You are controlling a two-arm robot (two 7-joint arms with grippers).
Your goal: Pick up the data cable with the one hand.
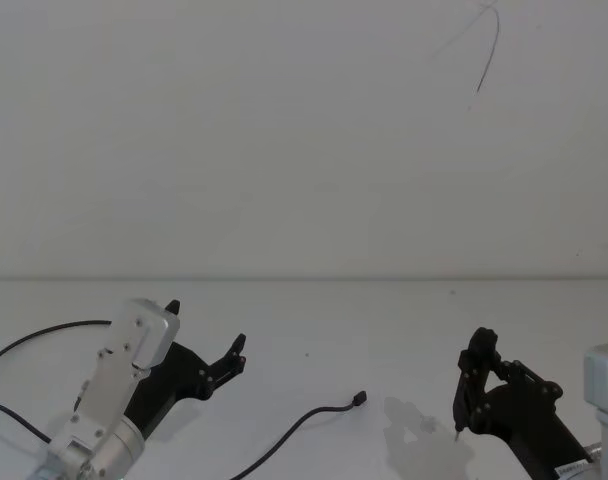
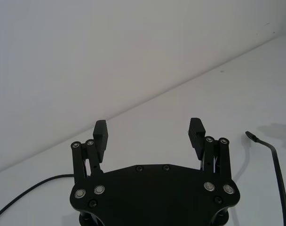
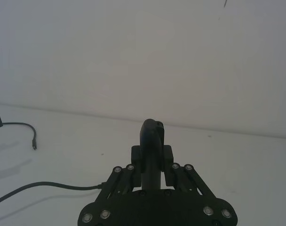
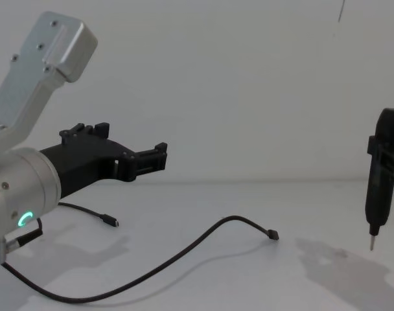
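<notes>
Data cable (image 1: 292, 427) (image 4: 184, 249) (image 2: 279, 179): we find it lying slack on the white table (image 1: 314, 320) (image 4: 249, 285), curving up from the near edge between the two arms to its small flat plug (image 1: 360, 399) (image 4: 273, 235). We see the left gripper (image 1: 206, 328) (image 4: 135, 139) (image 2: 148, 129) raised over the table on the left, its fingers spread wide with nothing between them. It is apart from the cable, with the plug off to its right. We see the right gripper (image 1: 474, 385) (image 3: 152, 157) on the right side, clamped around a black pen-shaped tool (image 4: 378, 175) (image 3: 151, 132). The tool stands upright with its metal tip pointing down, and we cannot tell whether the tip touches the table.
</notes>
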